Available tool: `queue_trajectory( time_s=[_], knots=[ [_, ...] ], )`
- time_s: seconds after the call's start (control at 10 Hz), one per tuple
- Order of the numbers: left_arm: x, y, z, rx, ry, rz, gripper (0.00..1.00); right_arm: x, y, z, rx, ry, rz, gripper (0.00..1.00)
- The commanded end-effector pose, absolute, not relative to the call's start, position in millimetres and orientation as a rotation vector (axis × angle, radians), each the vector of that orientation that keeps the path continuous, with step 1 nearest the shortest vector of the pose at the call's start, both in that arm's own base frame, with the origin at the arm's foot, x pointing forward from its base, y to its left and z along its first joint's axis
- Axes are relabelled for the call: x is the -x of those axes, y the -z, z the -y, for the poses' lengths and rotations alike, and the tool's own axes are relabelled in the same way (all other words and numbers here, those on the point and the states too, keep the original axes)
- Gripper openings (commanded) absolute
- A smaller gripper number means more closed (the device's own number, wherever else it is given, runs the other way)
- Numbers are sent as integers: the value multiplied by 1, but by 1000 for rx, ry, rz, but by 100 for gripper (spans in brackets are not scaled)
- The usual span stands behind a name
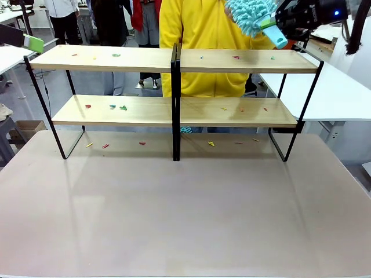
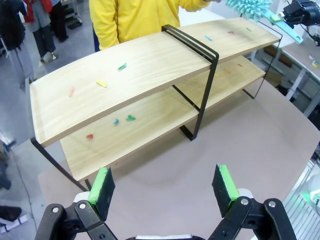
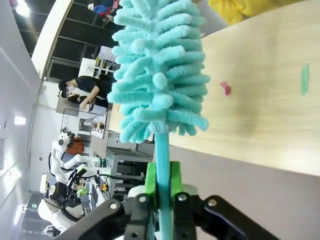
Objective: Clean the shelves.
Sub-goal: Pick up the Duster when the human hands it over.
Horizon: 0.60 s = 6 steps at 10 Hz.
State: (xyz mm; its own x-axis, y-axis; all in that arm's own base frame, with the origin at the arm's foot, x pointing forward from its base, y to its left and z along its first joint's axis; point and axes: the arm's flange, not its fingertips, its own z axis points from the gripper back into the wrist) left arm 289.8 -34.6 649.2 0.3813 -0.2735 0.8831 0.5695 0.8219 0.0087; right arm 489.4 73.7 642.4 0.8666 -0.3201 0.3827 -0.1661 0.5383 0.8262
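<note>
Above the right end of the shelves (image 1: 116, 58) on the counter (image 1: 185, 220), a teal duster (image 1: 249, 14) is being clamped in tight-closed right jaws, left jaws being held wide and empty, as lowering onto the littered top board (image 1: 249, 61) is seemingly being readied.

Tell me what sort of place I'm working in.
Probably an open lab or workshop hall: the shelves stand on a work table, white tables adjoin, and people stand about behind.
</note>
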Motion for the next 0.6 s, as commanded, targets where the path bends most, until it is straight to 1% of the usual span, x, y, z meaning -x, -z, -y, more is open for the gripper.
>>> queue_trajectory(
  time_s=[0.0,0.3,0.5],
  knots=[
    [-290,-649,34,317,554,1053,100,-482,-649,-76,-1009,91,539,0],
    [-290,-649,34,317,554,1053,100,-443,-661,-99,-979,49,488,0],
    [-290,-649,34,317,554,1053,100,-401,-660,-131,-880,-9,469,0]
  ],
)
